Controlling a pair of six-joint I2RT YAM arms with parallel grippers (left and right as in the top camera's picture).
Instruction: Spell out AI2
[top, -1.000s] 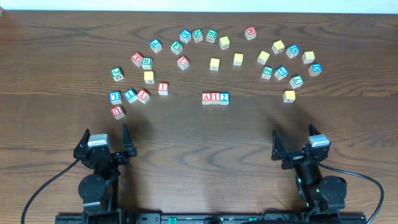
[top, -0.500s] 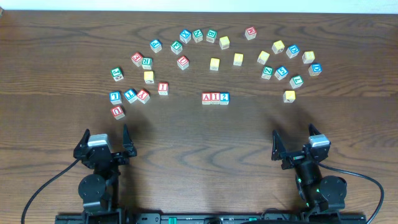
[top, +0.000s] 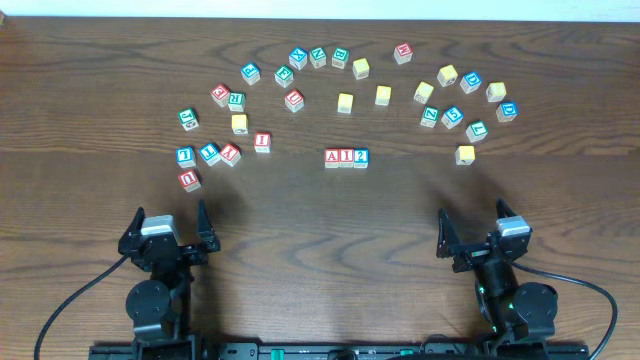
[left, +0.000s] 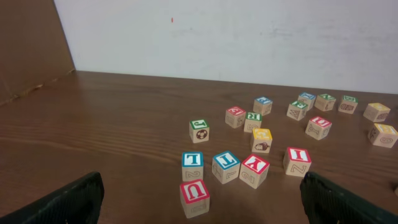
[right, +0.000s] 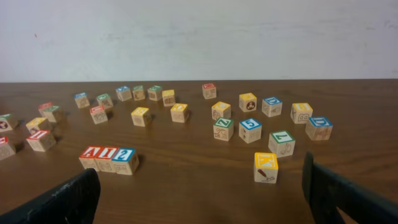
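Observation:
The red-framed "A" block (top: 332, 157), the red-framed "I" block (top: 346, 157) and the blue-framed "2" block (top: 361, 157) stand touching in a row at the table's middle, reading A I 2 from left to right. The row also shows in the right wrist view: A (right: 91, 156), I (right: 107, 157), 2 (right: 125, 160). My left gripper (top: 168, 227) is open and empty near the front left. My right gripper (top: 476, 229) is open and empty near the front right. Both are far from the row.
Several other letter blocks lie in an arc behind the row, from a red "U" block (top: 189, 179) at the left to a yellow block (top: 465, 154) at the right. A second red "I" block (top: 262, 141) stands left of the row.

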